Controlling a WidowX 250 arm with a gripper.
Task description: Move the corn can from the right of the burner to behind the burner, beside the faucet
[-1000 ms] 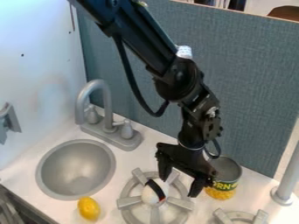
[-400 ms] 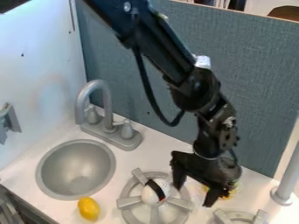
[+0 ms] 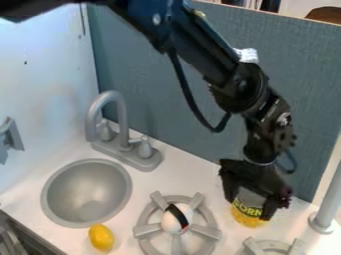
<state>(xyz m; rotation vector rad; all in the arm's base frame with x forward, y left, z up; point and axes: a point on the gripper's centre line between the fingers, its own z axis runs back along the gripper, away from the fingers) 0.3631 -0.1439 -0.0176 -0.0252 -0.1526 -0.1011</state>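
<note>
Right, left of the burner [image 3: 147, 230] sit the round sink [image 3: 86, 191], the yellow lemon [image 3: 101, 237] and the gray faucet [image 3: 122, 130]! On the burner, a striped white ball [image 3: 174, 220]. Just right of the burner, the claw [image 3: 249, 208] has its fingers spread at the corn can [image 3: 249, 199]; whether they grip it, I can't tell. Farther right, a second burner [image 3: 274, 244] and a gray post [image 3: 327, 204].

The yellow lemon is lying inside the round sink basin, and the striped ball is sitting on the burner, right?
Not quite: the camera view shows the yellow lemon on the counter, beside the round sink basin. The striped ball is on the burner.
</note>
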